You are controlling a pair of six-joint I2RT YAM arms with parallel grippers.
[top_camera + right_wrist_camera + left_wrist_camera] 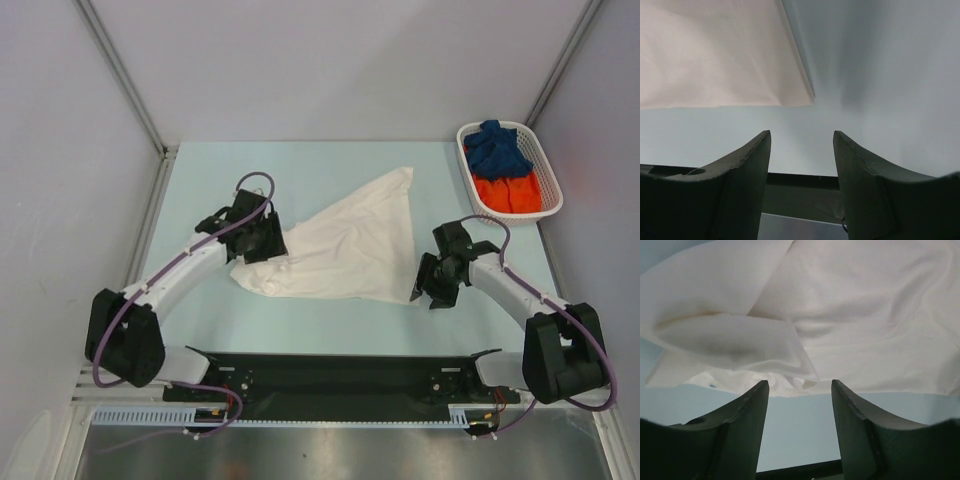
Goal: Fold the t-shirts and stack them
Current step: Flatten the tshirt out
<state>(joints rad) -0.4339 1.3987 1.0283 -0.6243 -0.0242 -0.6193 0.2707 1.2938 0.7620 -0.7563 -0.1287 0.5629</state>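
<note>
A white t-shirt (340,245) lies crumpled in a rough triangle on the pale blue table, no print showing. My left gripper (262,245) is open and empty at the shirt's left edge; in the left wrist view the folded cloth (840,315) lies just beyond its fingertips (756,395). My right gripper (424,290) is open and empty just off the shirt's near right corner, which shows in the right wrist view (715,55). A dark blue shirt (497,147) and an orange shirt (506,191) lie bunched in the basket.
A white plastic lattice basket (470,175) stands at the table's back right. Grey walls with metal posts enclose the table on the left, back and right. A black rail (330,375) carrying the arm bases runs along the near edge.
</note>
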